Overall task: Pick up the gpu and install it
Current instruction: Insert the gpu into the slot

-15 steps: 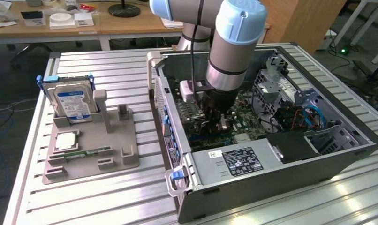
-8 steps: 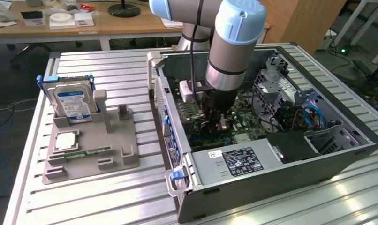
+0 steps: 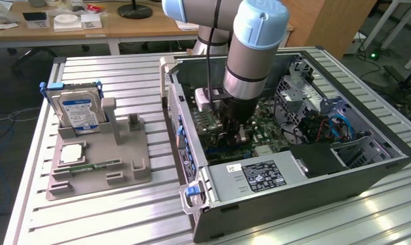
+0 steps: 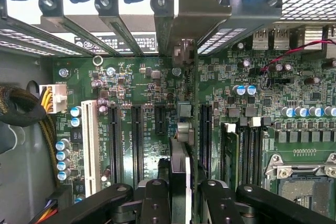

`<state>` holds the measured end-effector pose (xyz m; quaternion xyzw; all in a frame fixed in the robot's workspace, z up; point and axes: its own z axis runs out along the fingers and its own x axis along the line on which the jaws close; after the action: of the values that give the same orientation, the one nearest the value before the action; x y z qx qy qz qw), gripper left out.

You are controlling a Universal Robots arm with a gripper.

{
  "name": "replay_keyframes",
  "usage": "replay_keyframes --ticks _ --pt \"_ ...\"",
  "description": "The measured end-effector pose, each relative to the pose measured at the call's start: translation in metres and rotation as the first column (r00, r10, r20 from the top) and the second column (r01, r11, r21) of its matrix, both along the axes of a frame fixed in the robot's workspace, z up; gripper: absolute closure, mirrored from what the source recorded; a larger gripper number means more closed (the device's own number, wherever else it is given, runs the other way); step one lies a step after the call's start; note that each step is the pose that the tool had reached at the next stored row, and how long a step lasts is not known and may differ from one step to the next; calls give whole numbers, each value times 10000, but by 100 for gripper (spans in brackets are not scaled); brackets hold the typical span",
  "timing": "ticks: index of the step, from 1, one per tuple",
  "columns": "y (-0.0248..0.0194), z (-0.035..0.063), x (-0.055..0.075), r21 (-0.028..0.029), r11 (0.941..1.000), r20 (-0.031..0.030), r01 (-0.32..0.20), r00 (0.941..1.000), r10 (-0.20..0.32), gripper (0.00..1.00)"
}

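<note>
1. PC case: open, on slatted table.
2. Motherboard: green, inside case, w/ black slots.
3. Gripper: down inside case, fingers clamped on gpu.
4. Gpu: edge-on btwn fingers, upright over mobo slots, bracket end toward case rear wall.

The open computer case is viewed from above and at a distance in the exterior view, while its motherboard, shared by both views, is seen closely, straight down, from the wrist.
</note>
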<state>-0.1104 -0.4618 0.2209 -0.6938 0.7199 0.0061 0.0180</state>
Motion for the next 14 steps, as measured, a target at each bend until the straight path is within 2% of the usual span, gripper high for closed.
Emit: replay_keyframes --ticks 6,10,11,13,14 --pt "-4 -36 -18 -19 10000 31 -29 10000 29 73" --pt "-2 -37 -26 -18 10000 30 -12 10000 12 73" --pt "-1 -37 -28 -2 10000 4 -16 10000 16 73" --pt "-2 -37 -26 -12 10000 23 -14 10000 14 73" --pt "-1 -37 -27 0 10000 3 -17 10000 17 73"
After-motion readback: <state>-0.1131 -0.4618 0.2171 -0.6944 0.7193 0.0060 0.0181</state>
